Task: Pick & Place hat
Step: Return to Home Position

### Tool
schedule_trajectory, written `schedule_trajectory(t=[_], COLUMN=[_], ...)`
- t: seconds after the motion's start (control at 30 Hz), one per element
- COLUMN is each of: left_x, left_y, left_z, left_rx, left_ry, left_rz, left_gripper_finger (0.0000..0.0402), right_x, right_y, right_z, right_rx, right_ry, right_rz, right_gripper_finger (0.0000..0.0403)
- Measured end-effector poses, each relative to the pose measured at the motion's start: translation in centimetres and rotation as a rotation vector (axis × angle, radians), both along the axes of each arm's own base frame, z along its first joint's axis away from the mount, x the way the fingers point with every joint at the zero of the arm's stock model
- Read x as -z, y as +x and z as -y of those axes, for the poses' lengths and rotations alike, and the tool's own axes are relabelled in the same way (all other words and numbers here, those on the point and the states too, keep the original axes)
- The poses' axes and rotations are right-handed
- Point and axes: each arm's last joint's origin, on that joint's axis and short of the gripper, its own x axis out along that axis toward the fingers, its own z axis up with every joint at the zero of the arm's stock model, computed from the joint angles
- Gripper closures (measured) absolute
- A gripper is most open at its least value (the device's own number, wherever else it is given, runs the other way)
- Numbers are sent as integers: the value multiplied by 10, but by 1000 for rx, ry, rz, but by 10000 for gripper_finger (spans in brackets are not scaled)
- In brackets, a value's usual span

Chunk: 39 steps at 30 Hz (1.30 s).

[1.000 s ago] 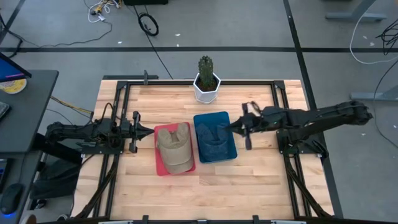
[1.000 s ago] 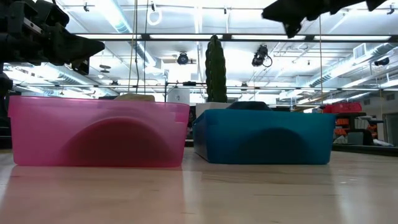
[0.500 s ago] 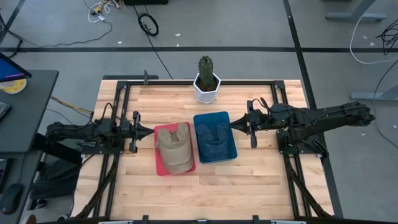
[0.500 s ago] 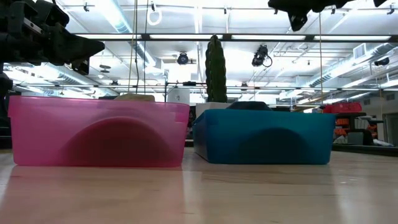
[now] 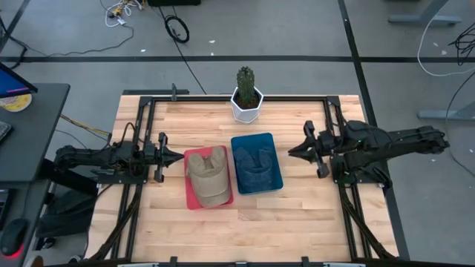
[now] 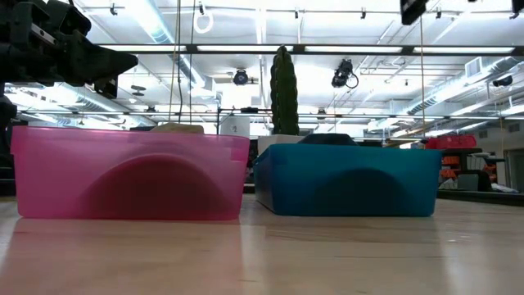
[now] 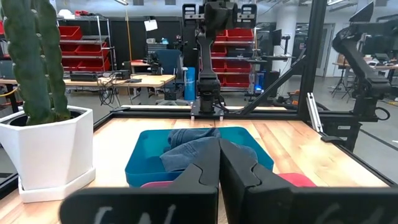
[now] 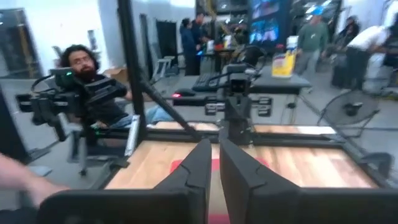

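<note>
- Brown cap [image 5: 208, 176] in red bin [image 5: 191, 197]; left gripper [image 5: 178, 156] just beside, fingers pressed together.
- Blue cap [image 5: 254, 167] in blue bin [image 5: 252, 137]; right gripper [image 5: 292, 151] apart, fingers together too.

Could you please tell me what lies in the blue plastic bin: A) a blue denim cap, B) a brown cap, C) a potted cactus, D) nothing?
A: the high view shows a blue denim cap lying inside the blue plastic bin.

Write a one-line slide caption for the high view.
Sorted: brown cap in the red bin, blue cap in the blue bin, left gripper and right gripper outside the bins.
</note>
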Motion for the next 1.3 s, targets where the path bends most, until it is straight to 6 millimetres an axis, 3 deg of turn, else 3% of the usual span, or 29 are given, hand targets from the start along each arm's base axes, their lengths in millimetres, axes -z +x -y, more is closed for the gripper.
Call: schedule_trajectory(t=[0.3, 0.47, 0.7, 0.93, 1.17, 1.3], left_x=[0, 0, 0, 0, 0, 0], left_y=[0, 0, 0, 0, 0, 0], left_z=[0, 0, 0, 0, 0, 0], left_rx=[0, 0, 0, 1, 0, 0], left_ry=[0, 0, 0, 0, 0, 0], left_rz=[0, 0, 0, -1, 0, 0], left_gripper_finger=[399, 399, 399, 399, 399, 399], right_x=[22, 30, 48, 65, 104, 105], right_y=[-47, -71, -90, -82, -69, -68], right_z=[9, 11, 12, 12, 9, 11], right_rx=[163, 149, 148, 150, 130, 193], right_ry=[31, 60, 61, 58, -68, -67], right_rz=[156, 255, 351, 460, 473, 445], right_gripper_finger=[366, 366, 366, 366, 366, 366])
